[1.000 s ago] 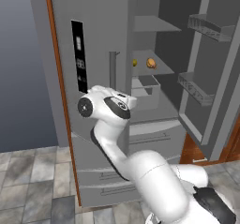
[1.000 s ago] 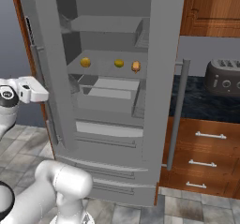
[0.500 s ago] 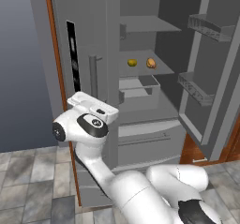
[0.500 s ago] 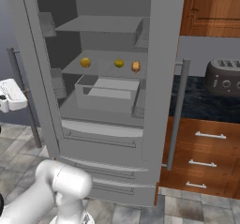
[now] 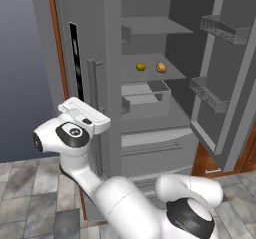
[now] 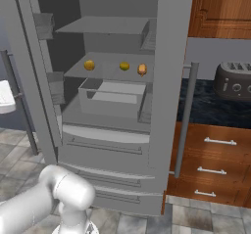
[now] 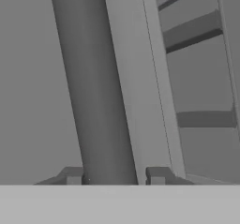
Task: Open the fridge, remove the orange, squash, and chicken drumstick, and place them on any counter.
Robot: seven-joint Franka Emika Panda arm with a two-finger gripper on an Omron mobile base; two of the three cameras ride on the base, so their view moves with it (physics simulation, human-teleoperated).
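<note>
Fridge (image 6: 162,105) doors open | gripper (image 7: 115,176) fingers straddle the left door's bar handle (image 7: 93,101), whether clamped I cannot tell | chicken drumstick (image 6: 142,70) on the middle shelf with two round pieces | counter (image 6: 206,108) awaits all three

You're looking at a grey middle shelf (image 6: 105,72) inside the open fridge (image 6: 166,81), and three small pieces of food lie on it in a row, apart from one another: an orange (image 6: 88,65), a small yellow-green ball (image 6: 124,66) and a chicken drumstick (image 6: 142,69). To the right, the black counter (image 6: 206,111) carries a dark toaster (image 6: 232,81).
</note>
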